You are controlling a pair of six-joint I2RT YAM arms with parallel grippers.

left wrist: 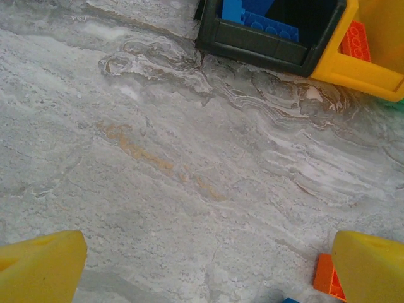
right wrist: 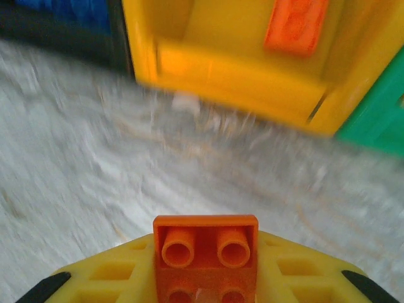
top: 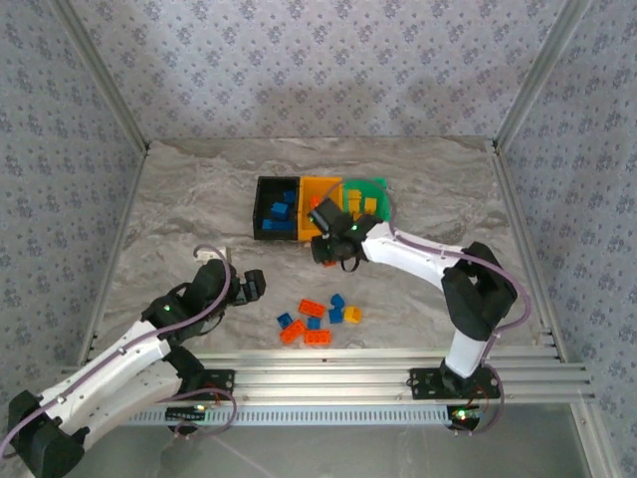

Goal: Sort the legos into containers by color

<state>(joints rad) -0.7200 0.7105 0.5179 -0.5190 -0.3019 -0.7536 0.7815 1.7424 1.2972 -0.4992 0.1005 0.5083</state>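
Observation:
My right gripper (right wrist: pixel 206 268) is shut on an orange lego (right wrist: pixel 206 249), its hollow underside facing the camera. It hovers just in front of the yellow-orange container (right wrist: pixel 233 85), which holds another orange brick (right wrist: pixel 295 24). From above, the right gripper (top: pixel 326 247) sits at the near edge of the row of containers: black (top: pixel 257 209) with blue bricks, yellow-orange (top: pixel 318 182), green (top: pixel 370 182) with yellow bricks. Several loose legos (top: pixel 317 319) in orange, blue and yellow lie nearer the arms. My left gripper (top: pixel 254 286) is open over bare table to their left, its yellow fingertips (left wrist: pixel 41 265) wide apart.
The marble tabletop (top: pixel 179 199) is bordered by metal frame posts and patterned walls. In the left wrist view the black container (left wrist: pixel 265 49) and the yellow-orange one (left wrist: pixel 360 71) lie ahead, and an orange brick (left wrist: pixel 326 278) lies by the right fingertip.

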